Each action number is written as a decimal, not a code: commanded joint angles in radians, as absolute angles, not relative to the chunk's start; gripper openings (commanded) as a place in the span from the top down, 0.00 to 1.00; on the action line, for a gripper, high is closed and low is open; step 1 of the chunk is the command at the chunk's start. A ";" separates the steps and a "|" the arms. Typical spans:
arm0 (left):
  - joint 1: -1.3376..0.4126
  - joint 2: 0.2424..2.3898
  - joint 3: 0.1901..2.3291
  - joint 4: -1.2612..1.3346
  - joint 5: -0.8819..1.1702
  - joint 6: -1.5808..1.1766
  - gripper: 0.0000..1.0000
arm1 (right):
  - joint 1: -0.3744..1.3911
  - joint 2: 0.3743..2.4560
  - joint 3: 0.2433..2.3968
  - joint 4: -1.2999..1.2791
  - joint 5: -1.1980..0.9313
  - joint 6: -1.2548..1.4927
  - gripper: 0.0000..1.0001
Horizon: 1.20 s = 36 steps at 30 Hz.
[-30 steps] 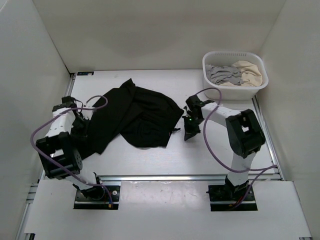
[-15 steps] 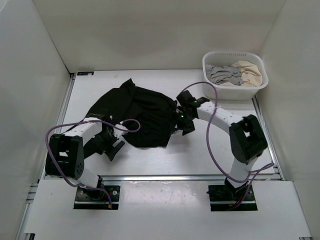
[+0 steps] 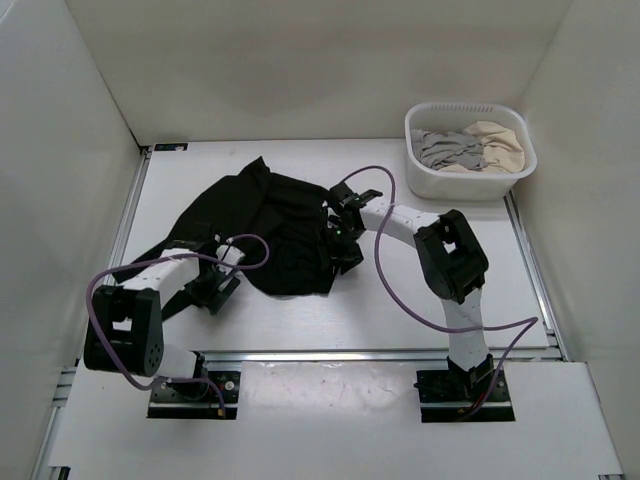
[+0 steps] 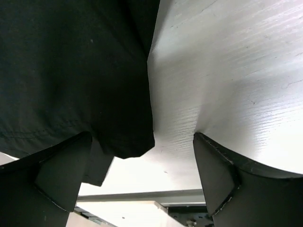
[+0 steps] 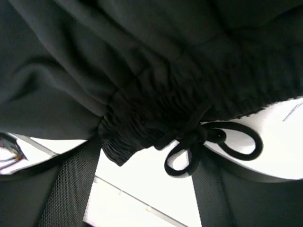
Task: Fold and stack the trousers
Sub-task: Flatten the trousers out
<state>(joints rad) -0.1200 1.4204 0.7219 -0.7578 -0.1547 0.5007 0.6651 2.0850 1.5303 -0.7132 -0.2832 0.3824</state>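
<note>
Crumpled in a heap on the left-centre of the counter (image 3: 420, 290): the trousers (image 3: 270, 225), black, legs tangled, nothing folded yet. Judged to be the pick-up step ahead of spreading flat.

Left end effector (image 3: 213, 287) spread wide, low at the near-left hem corner (image 4: 125, 142), gripping nothing, with the corner lying between the fingers. Right end effector (image 3: 340, 248) also parted and holding nothing, straddling the gathered waistband (image 5: 151, 118) and the knotted drawstring (image 5: 210, 139) at the right edge of the heap.

To do it well:
- Push the left further under the hem to get a full layer between the pads before closing, not just the corner.
- On the right, close on the thick elastic band itself, not on the drawstring loop, likely to slip or pull loose.
- Lift both together and draw apart, left and right, to take the creases out before laying flat.
- Keep well away from the basket (image 3: 465, 186) at the far right.

Count:
- one pair of trousers
- one white basket
- inside it, one grey garment (image 3: 445, 148) and one beige garment (image 3: 497, 143)
- two arms, two end effectors
</note>
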 commanded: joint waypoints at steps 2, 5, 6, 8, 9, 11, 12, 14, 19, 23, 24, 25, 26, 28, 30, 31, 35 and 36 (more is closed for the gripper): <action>-0.118 1.417 0.643 -0.655 -0.184 0.543 0.00 | 0.672 2.123 1.520 -0.813 -0.322 0.342 0.37; -0.118 1.460 0.643 -0.646 -0.152 0.552 0.53 | 0.672 2.114 1.482 -0.813 -0.322 0.333 0.84; -0.118 1.460 0.655 -0.656 -0.152 0.539 0.75 | 0.660 2.103 1.470 -0.813 -0.313 0.333 0.93; -0.118 1.473 0.681 -0.675 -0.163 0.538 0.86 | 0.635 2.068 1.410 -0.799 -0.298 0.354 1.00; -0.118 1.462 0.690 -0.684 -0.176 0.538 0.86 | 0.599 2.022 1.376 -0.784 -0.298 0.376 1.00; -0.118 1.424 0.730 -0.713 -0.176 0.538 0.86 | 0.551 1.968 1.301 -0.743 -0.298 0.385 1.00; -0.118 1.407 0.751 -0.751 -0.176 0.548 0.86 | 0.498 1.915 1.234 -0.742 -0.298 0.385 1.00; -0.118 1.361 0.819 -0.797 -0.166 0.558 0.86 | 0.415 1.837 1.172 -0.753 -0.265 0.385 1.00; -0.071 1.341 0.940 -0.905 -0.117 0.584 0.86 | 0.311 1.724 1.048 -0.744 -0.293 0.332 1.00; -0.061 1.353 1.095 -0.988 -0.032 0.575 0.86 | 0.411 1.715 1.110 -0.776 -0.243 0.322 0.99; -0.061 1.364 1.124 -1.014 -0.023 0.575 0.86 | 0.420 1.706 1.141 -0.791 -0.197 0.334 1.00; -0.061 1.364 1.150 -1.023 -0.023 0.566 0.86 | 0.420 1.695 1.141 -0.792 -0.128 0.347 1.00; -0.061 1.374 1.202 -1.032 -0.009 0.566 0.86 | 0.396 1.668 1.132 -0.792 -0.102 0.369 1.00; -0.061 1.397 1.250 -1.032 -0.009 0.557 0.86 | 0.326 1.658 1.132 -0.808 -0.075 0.358 1.00; -0.037 1.442 1.335 -1.032 -0.024 0.557 0.86 | 0.270 1.658 1.132 -0.863 -0.045 0.330 1.00; -0.025 1.465 1.374 -1.032 -0.044 0.557 0.86 | 0.244 1.658 1.132 -0.880 -0.029 0.315 1.00; 0.113 1.682 1.691 -0.997 -0.074 0.557 0.86 | 0.101 1.638 1.149 -0.942 0.073 0.250 1.00; 0.159 1.745 1.772 -0.997 -0.065 0.528 0.86 | 0.077 1.638 1.172 -0.942 0.086 0.241 1.00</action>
